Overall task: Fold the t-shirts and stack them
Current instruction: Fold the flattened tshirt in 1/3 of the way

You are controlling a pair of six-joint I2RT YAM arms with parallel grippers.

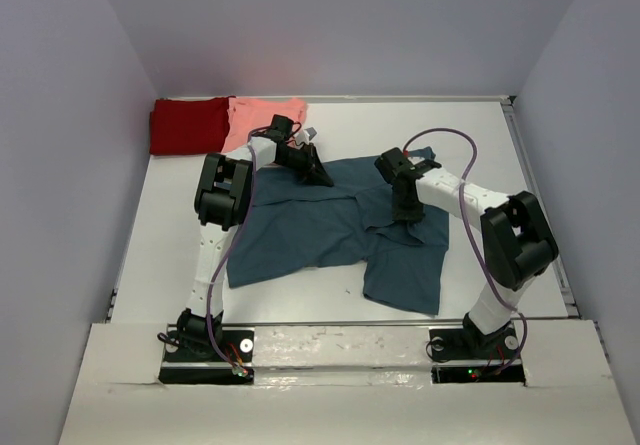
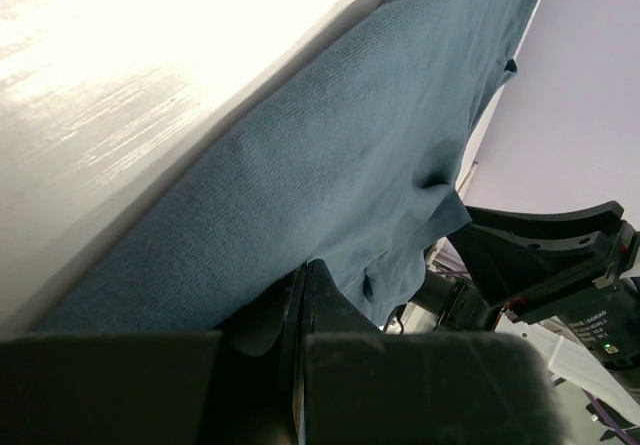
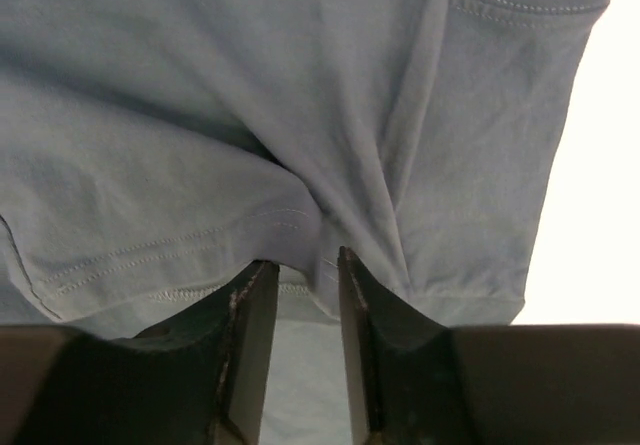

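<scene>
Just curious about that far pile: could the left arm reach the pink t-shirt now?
Probably not yet: the pink t-shirt lies right beside the left gripper, unobstructed, but that gripper is shut on the teal t-shirt.

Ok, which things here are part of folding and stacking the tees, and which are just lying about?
Job: teal tee, red tee, pink tee, left gripper, right gripper.
Lying about: nothing loose; only the table and a purple cable.
</scene>
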